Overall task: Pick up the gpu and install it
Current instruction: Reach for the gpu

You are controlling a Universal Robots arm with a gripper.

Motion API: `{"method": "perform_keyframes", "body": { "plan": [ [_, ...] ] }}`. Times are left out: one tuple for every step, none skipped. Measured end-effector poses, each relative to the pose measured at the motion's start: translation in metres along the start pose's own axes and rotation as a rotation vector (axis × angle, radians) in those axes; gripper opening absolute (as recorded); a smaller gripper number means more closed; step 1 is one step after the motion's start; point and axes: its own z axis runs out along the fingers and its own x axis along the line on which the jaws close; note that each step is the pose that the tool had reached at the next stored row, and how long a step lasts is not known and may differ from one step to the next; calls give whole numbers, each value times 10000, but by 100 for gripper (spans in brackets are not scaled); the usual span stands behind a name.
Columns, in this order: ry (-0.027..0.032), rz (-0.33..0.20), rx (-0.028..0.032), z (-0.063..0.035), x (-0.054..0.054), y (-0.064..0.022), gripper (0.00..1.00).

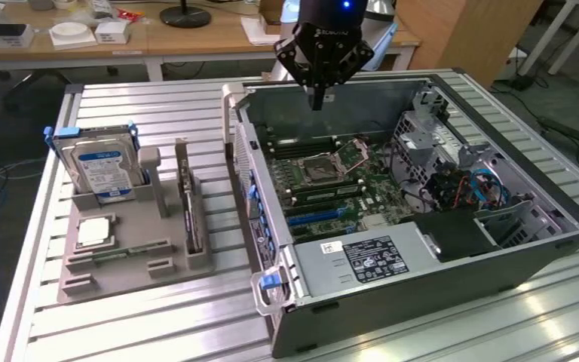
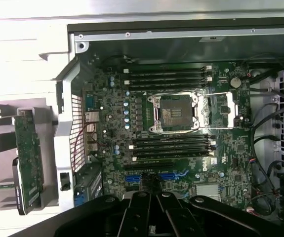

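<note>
The gpu [image 1: 192,217] stands on its edge in a slot of the grey holder tray [image 1: 139,279], at the exterior view's left of the open computer case [image 1: 531,253]. In the wrist view the gpu [image 2: 29,158] shows as a green board with a metal bracket, outside the case wall. My gripper [image 1: 317,100] hangs shut above the far end of the case, well apart from the gpu, and I see nothing between its fingers. The gripper [image 2: 149,210] looks straight down on the motherboard [image 2: 181,133], with the blue slots [image 2: 174,175] close to the fingertips.
A silver hard drive with a blue label [image 1: 103,170] stands upright in the tray, with a processor [image 1: 93,230] and a RAM stick [image 1: 118,253] lying in front of it. The power supply [image 1: 370,260], cables [image 1: 470,188] and a drive cage [image 1: 430,132] crowd the case.
</note>
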Motion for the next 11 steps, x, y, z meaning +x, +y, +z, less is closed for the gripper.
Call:
{"method": "perform_keyframes", "body": {
  "plan": [
    [0, 0, 0, 0, 11, -1, 10],
    [-1, 0, 0, 0, 22, -2, 10],
    [0, 0, 0, -1, 33, -2, 10],
    [0, -1, 0, -1, 45, -3, 10],
    [0, -1, 0, -2, 58, -4, 10],
    [0, -1, 0, -2, 73, -5, 10],
    [0, -1, 0, -2, 87, -7, 10],
    [0, -1, 0, -3, 102, -8, 10],
    [0, 0, 1, -3, 116, -9, 10],
    [0, 0, 0, -3, 130, -10, 10],
    [0, 0, 0, -4, 145, -11, 10]
  ]
}}
